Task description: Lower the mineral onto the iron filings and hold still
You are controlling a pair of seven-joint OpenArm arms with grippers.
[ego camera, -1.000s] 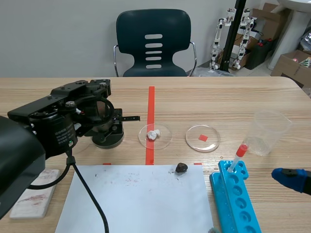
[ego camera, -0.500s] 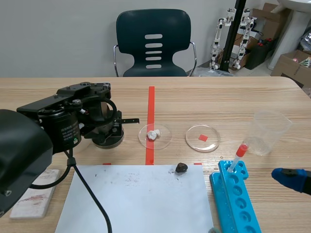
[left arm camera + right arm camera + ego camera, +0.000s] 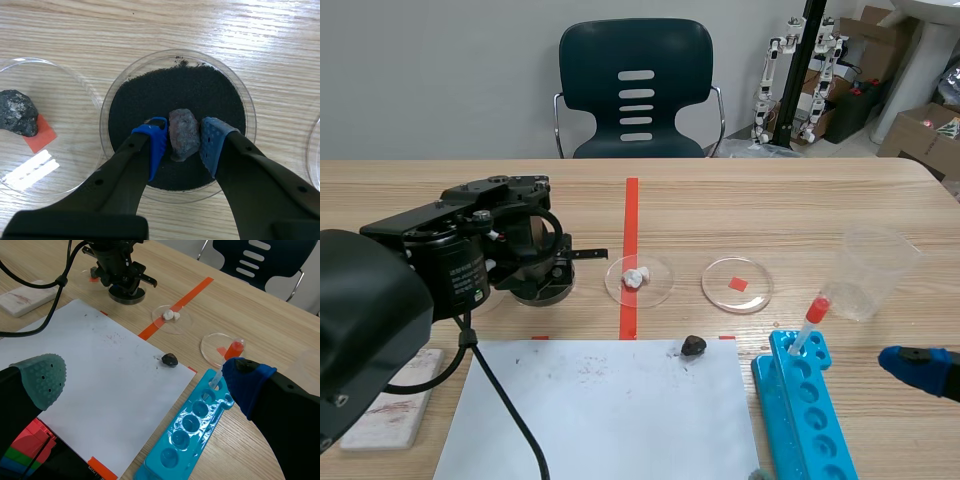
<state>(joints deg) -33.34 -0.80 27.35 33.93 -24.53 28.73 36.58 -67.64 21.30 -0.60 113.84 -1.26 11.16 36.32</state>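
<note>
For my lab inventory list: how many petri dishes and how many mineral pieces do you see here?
Petri dishes: 4
Mineral pieces: 5, counting the reddish mineral in the left claw
Total: 9

A pale wood-grain tabletop (image 3: 770,215) is crossed by an orange-red tape line. A large white sheet of paper (image 3: 600,410) is laid on its near part. A bright blue plastic tube rack (image 3: 798,415) is set just beside the sheet's right edge, and a white rectangular slab streaked with red (image 3: 382,412) near its left edge.

Farther back stand four dishes:
- a shallow clear round dish of black iron filings (image 3: 251,120)
- just beside it, a clear dish holding a dark grey stone (image 3: 75,125)
- a clear dish with white lumps (image 3: 660,285)
- a clear dish with a red square (image 3: 720,290)

A tall clear plastic cup (image 3: 875,270) is placed beyond the rack.
</note>
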